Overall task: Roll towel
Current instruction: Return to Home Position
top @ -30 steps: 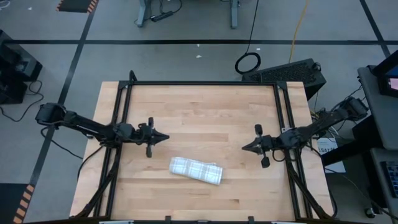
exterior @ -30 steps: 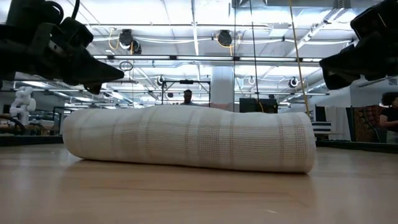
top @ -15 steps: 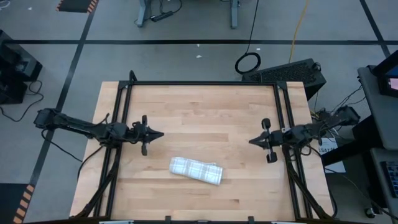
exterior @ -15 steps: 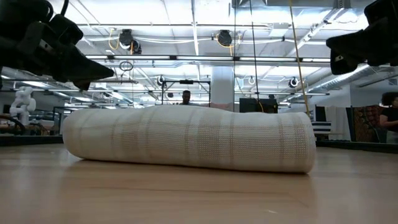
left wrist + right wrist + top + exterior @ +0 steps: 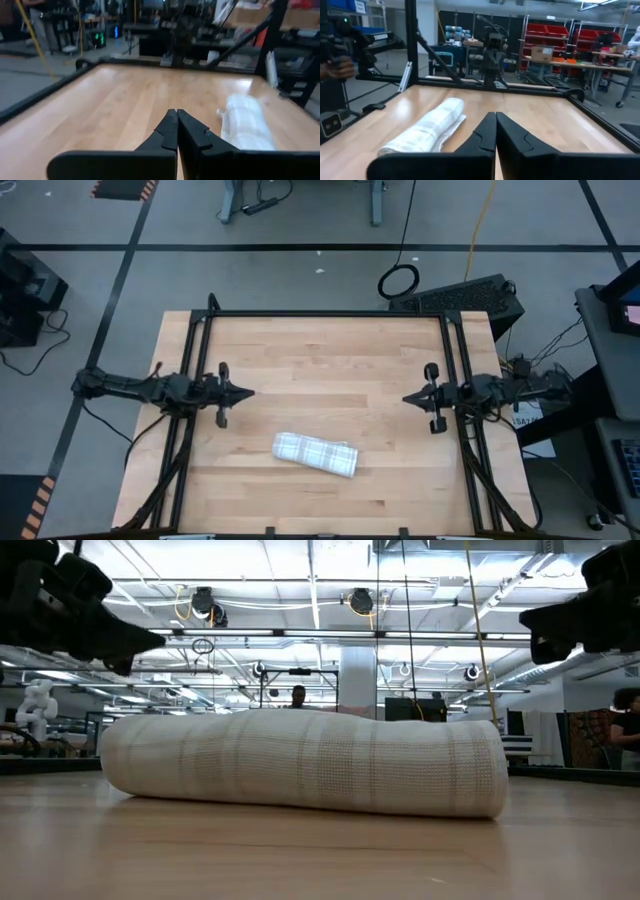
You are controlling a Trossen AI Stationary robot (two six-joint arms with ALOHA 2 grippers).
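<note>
High view: left pincer [image 5: 247, 391], right pincer [image 5: 407, 398] farther apart.

Rolled towel [image 5: 300, 762] lying on its side across the worktop [image 5: 300, 850], a white cylinder with faint grey checks, its right end lower in the picture than its left. Above and clear of it, the left jaws project from the left arm [image 5: 60, 605] and the right jaws from the right arm [image 5: 600, 610], tips facing inward. Behind: a person [image 5: 298, 695], a white column [image 5: 357, 680].
</note>
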